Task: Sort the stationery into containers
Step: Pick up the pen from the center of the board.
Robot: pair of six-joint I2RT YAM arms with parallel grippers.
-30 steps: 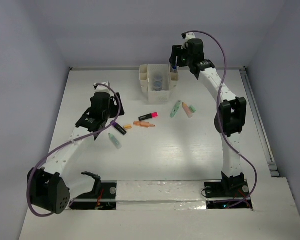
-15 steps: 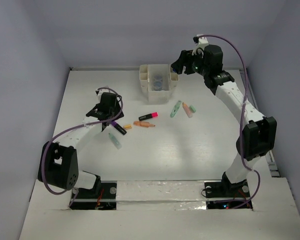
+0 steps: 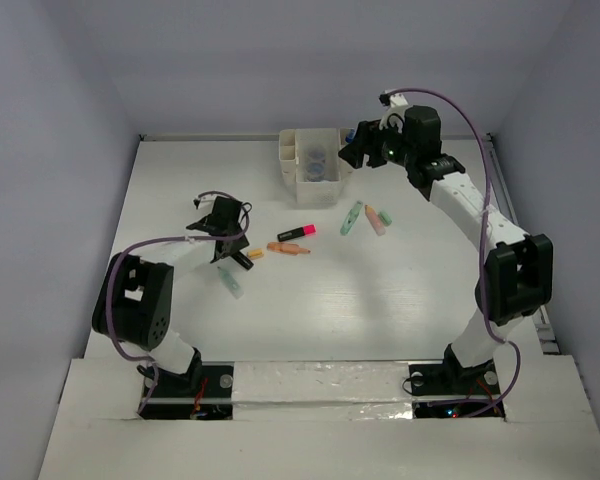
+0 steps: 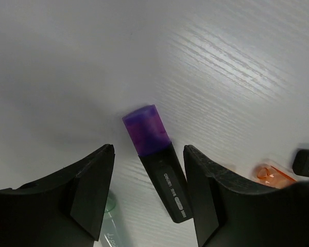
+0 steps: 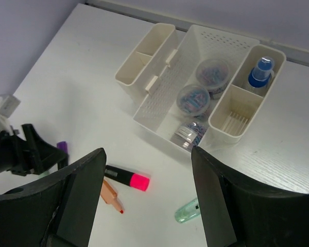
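Observation:
A black marker with a purple cap (image 4: 157,154) lies flat on the table between the fingers of my left gripper (image 4: 149,154). The jaws are open: the right finger sits against the marker and a gap shows on the left. From above, that gripper (image 3: 232,248) is low over the marker (image 3: 241,259). My right gripper (image 5: 148,154) hangs open and empty, up beside the white organizer (image 3: 290,152). The organizer (image 5: 167,72) holds two round tubs (image 5: 194,98), a small pack and a blue-capped bottle (image 5: 260,72).
On the table lie a pink-black marker (image 3: 296,233), an orange one (image 3: 288,248), a small orange piece (image 3: 255,254), a mint marker (image 3: 230,282) near my left gripper, and a mint (image 3: 352,216) and peach (image 3: 377,220) pair right of centre.
My left arm folded back and its gripper came down over the black marker, jaws narrower than before. My right gripper drew back from over the organizer's right side and its arm swung right.

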